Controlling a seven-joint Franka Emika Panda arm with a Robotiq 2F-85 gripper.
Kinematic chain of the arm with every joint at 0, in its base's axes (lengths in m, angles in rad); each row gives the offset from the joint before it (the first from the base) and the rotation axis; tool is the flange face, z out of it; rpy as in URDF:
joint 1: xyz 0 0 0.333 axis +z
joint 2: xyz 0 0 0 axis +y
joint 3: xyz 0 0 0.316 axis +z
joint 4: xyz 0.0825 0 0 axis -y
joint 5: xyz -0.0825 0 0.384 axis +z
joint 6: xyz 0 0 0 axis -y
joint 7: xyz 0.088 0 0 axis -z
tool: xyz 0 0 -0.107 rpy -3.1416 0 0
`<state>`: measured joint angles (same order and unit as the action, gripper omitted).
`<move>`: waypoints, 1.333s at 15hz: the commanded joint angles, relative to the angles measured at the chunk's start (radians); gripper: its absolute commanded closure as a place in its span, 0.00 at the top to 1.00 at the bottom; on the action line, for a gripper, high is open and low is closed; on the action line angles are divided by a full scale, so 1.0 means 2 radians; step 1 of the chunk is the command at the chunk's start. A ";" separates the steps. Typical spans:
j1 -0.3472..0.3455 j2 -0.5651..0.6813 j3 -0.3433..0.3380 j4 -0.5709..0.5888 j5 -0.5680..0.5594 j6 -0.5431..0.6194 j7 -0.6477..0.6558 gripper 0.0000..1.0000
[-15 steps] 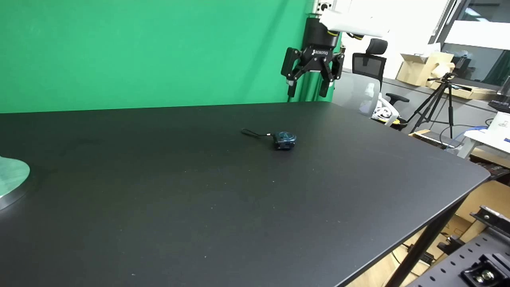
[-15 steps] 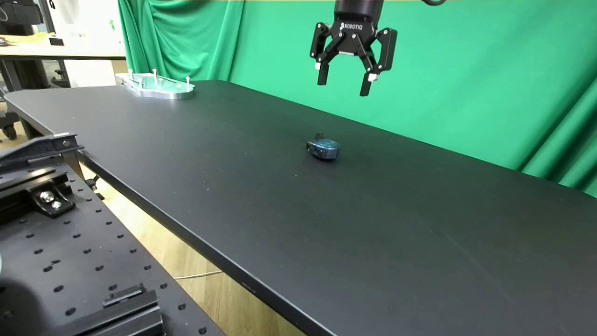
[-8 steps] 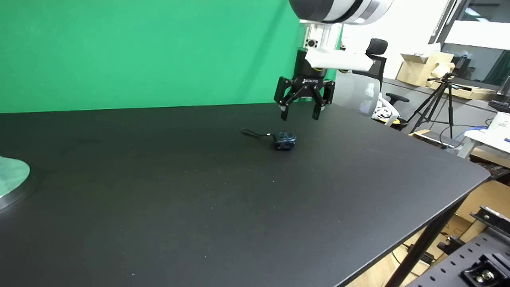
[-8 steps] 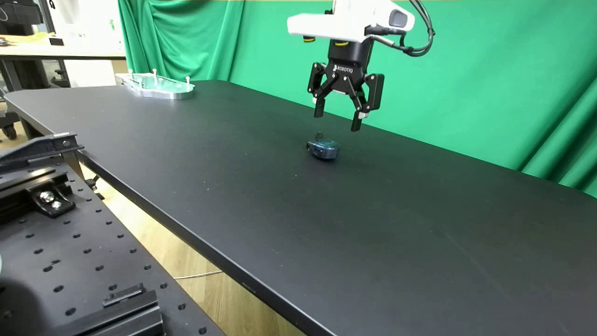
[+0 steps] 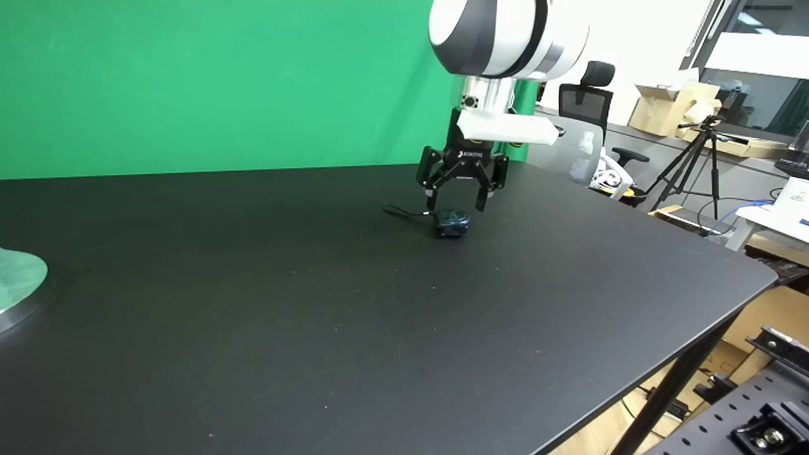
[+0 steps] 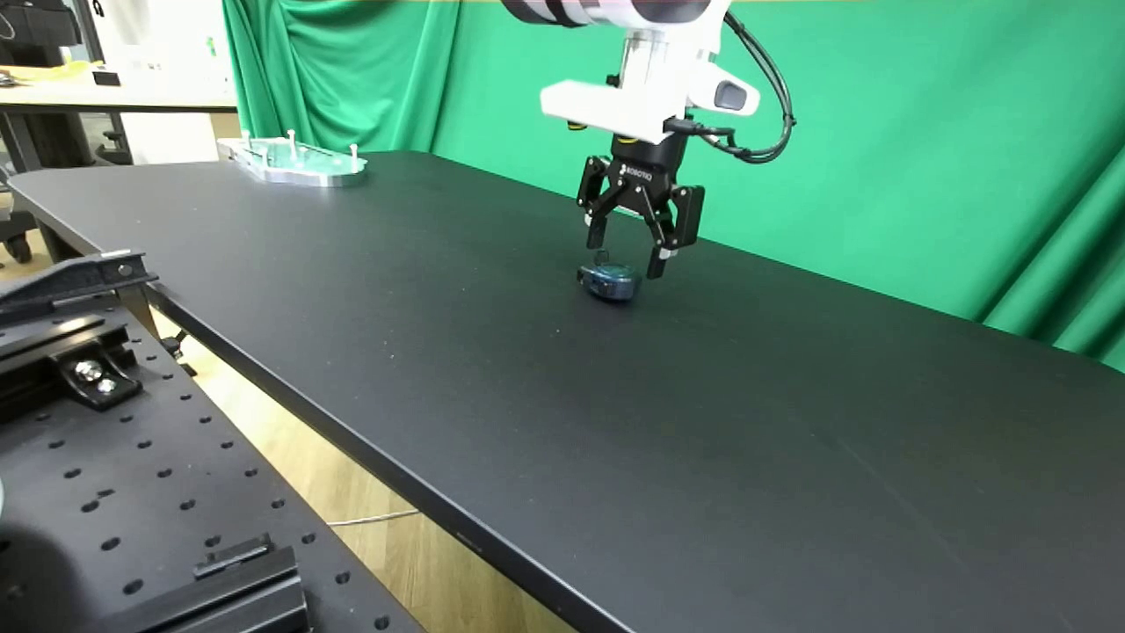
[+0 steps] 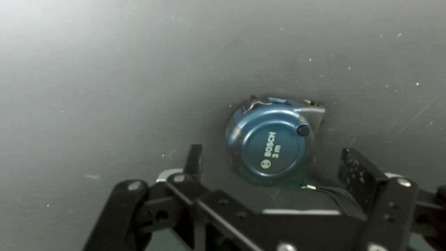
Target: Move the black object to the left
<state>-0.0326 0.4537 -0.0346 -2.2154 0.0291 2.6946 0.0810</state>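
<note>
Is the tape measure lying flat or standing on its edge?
Flat: the wrist view shows the tape measure with its lettered face up, and both exterior views show it low on the table.

Glossy plastic tape measure (image 7: 273, 150), matt tool (image 5: 456, 205), smooth matt tabletop (image 6: 703, 422), cloth curtain (image 6: 352, 79)

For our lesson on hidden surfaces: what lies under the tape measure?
The tape measure rests on the black tabletop, which shows around it; the part directly beneath is covered.

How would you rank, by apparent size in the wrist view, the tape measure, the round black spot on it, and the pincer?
1. Pincer, nearest the camera
2. Tape measure
3. Round black spot
</note>
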 commanded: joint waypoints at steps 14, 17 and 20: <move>0.016 0.032 -0.006 0.036 0.005 -0.026 0.017 0.42; 0.024 0.017 -0.006 0.022 -0.001 -0.024 0.017 0.42; 0.038 -0.009 0.000 -0.003 -0.007 -0.019 0.013 0.42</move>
<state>0.0099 0.5129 -0.0348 -2.1645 0.0374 2.6728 0.0809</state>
